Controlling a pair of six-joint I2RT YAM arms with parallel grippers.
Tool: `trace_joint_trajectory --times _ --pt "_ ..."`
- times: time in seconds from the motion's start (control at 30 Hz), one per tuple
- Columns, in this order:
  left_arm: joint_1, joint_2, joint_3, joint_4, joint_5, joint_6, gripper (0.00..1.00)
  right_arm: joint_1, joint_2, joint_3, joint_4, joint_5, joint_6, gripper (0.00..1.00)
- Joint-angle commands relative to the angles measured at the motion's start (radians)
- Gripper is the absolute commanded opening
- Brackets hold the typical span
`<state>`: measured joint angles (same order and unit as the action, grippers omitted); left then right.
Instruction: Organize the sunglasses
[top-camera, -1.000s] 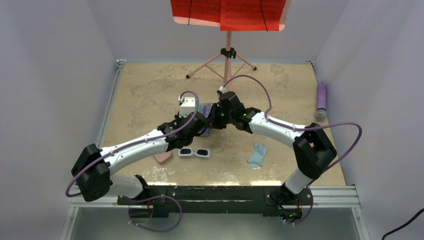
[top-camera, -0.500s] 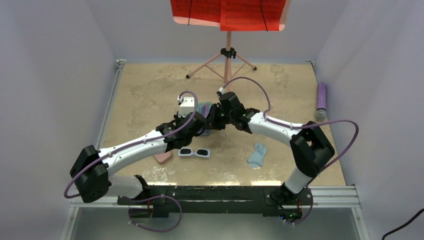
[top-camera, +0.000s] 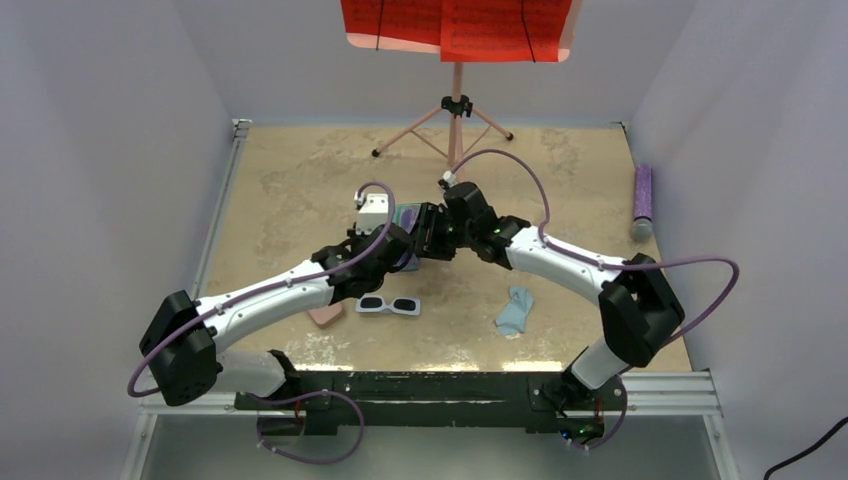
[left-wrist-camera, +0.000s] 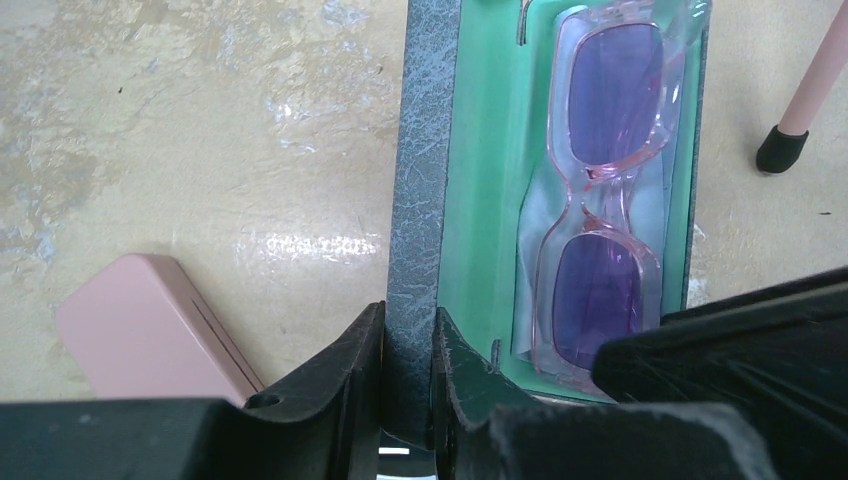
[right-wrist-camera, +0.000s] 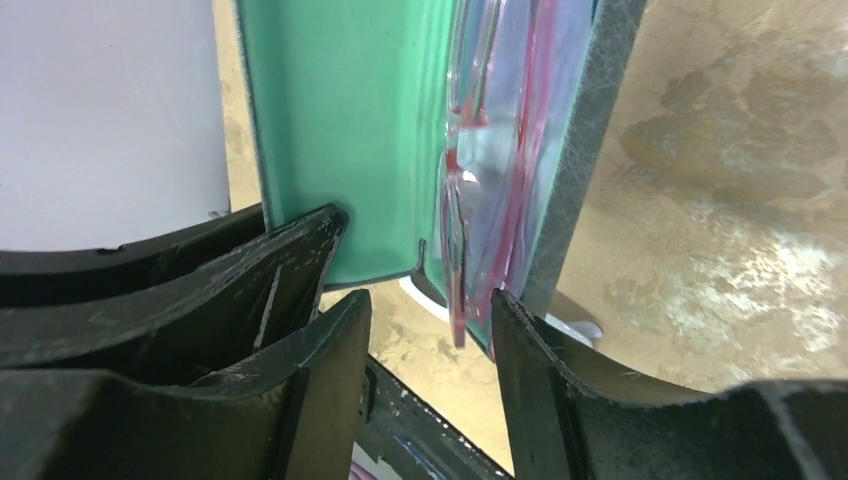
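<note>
Left wrist alone shows the left pincer (left-wrist-camera: 408, 320) clamping the case (left-wrist-camera: 425, 150) wall; right pincer (right-wrist-camera: 425, 310) straddles pink sunglasses (right-wrist-camera: 500, 150), parted.

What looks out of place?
Nothing damaged or spilled. The white sunglasses lie loose on the table, uncased, and a cloth sits crumpled to their right. The pink pair is in the open case.

Stretching both arms inward, elbows bent, wrists nearly meeting in the middle. Pinching the wall of a case (left-wrist-camera: 421, 200) with the left gripper (left-wrist-camera: 407, 345), fingers almost together; holding the right gripper (right-wrist-camera: 425, 320) with jaws parted.
</note>
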<state>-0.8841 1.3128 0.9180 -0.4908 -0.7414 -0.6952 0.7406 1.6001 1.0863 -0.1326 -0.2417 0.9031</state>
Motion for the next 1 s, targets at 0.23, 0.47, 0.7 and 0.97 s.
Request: trace_joint_trajectory --times 0.23,0.47,0.7,0.97 --pt "0.003 -0.068 0.011 0.05 -0.026 0.03 0.0 -0.031 -0.164 -0.071 -0.014 0.136 -0.051 0.6" --pt "0.004 -0.068 0.002 0.056 -0.003 0.091 0.0 -0.134 -0.152 -0.232 0.25 -0.079 0.02 0.59" --pt "0.004 0.09 0.049 0.029 -0.009 0.078 0.0 -0.138 -0.162 -0.308 0.313 -0.008 0.016 0.59" --pt "0.003 0.205 0.092 0.009 -0.013 0.067 0.0 -0.138 -0.104 -0.286 0.3 0.025 0.003 0.59"
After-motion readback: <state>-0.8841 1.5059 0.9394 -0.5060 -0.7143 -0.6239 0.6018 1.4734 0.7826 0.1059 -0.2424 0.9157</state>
